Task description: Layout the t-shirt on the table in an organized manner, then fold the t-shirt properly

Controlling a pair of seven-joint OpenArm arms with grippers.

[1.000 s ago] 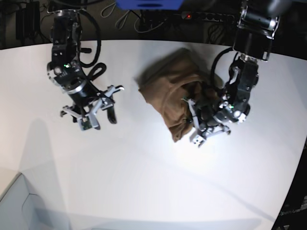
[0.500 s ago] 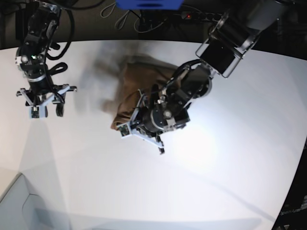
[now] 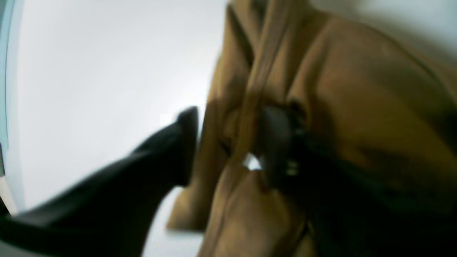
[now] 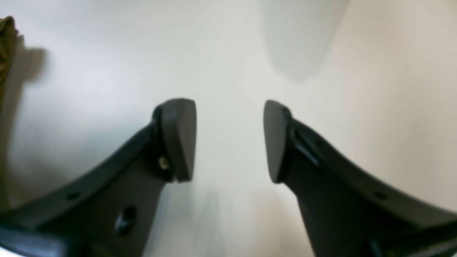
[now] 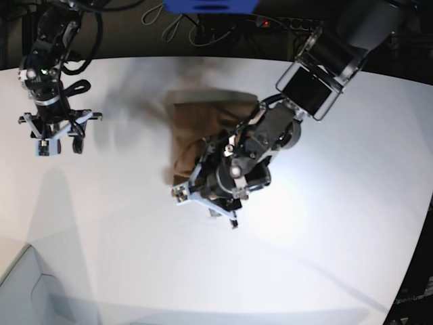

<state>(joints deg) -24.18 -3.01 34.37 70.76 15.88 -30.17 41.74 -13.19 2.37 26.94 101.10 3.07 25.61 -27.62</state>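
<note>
The left wrist view is heavily blurred: the shirt fills its right half as bunched tan folds, cut off by the frame at top, right and bottom. One dark finger of the left claw stands clear over the white worktop, while the other is half sunk in the folds. The fingers stand apart with a ridge of cloth between them, and whether they grip that cloth cannot be told.

In the base view the left claw and its arm cover the shirt's near right part, so only a rumpled brown patch shows behind them. The shirt lies near the middle of the worktop, toward its far edge.

Compared with half a second earlier, the shirt has spread a little wider and squarer, the left arm sits in much the same place over its near edge, and the left claw has opened from a closed state. A second ago the shirt lay further toward the left arm's side.

The right claw hangs well apart from the shirt, over bare worktop. In the right wrist view the right claw has its fingers wide apart with nothing between them; a scrap of shirt shows at that frame's left edge.
</note>
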